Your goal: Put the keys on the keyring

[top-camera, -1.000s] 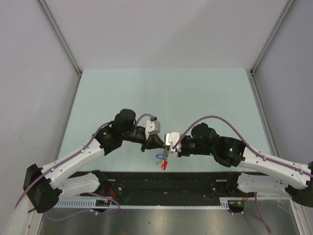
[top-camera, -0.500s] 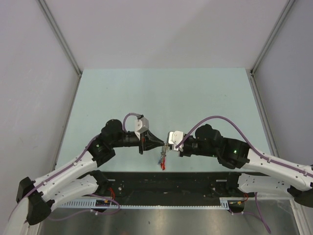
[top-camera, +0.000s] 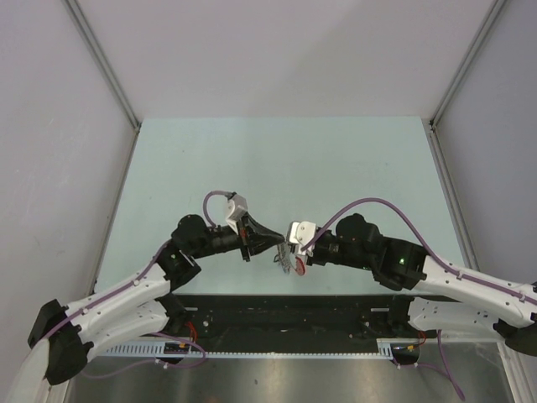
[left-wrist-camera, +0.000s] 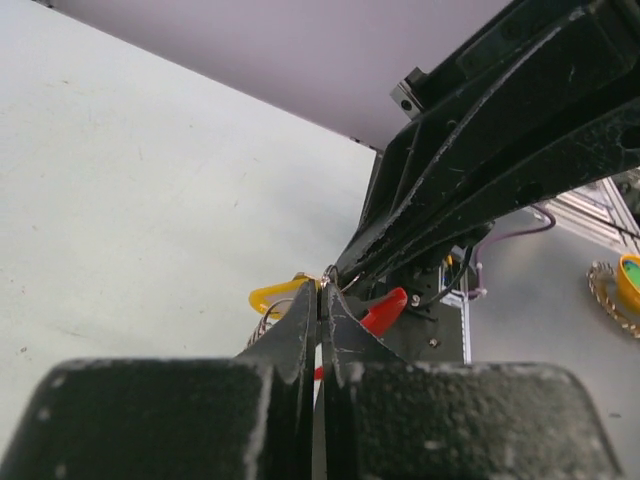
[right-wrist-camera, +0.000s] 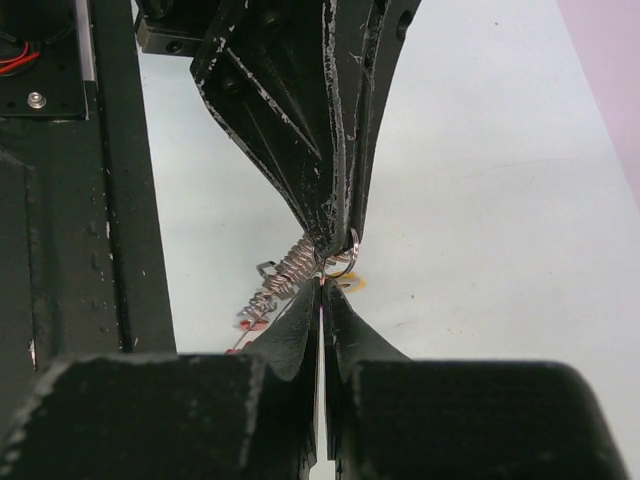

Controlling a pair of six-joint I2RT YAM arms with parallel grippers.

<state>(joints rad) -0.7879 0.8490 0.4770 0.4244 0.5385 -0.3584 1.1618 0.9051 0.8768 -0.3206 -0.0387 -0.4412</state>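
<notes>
Now the left arm has risen a little and turned its gripper, so the left gripper (left-wrist-camera: 320, 292) meets the right gripper (right-wrist-camera: 320, 288) tip to tip, and the blue key head that showed from above a second ago is no longer visible there. Both tools are pinched fully closed. The left one appears to nip the thin wire of the keyring (right-wrist-camera: 341, 262), while the right one's tips touch the coiled strap just below it; whether it truly grips there is hard to tell. The red end piece (left-wrist-camera: 385, 310) dangles under the grippers, with a yellow-headed key (left-wrist-camera: 272, 296) just beside it. That suggests the threading is under way, not finished. Nothing sits in a container: the bundle hangs between the fingertips, above the table.
</notes>
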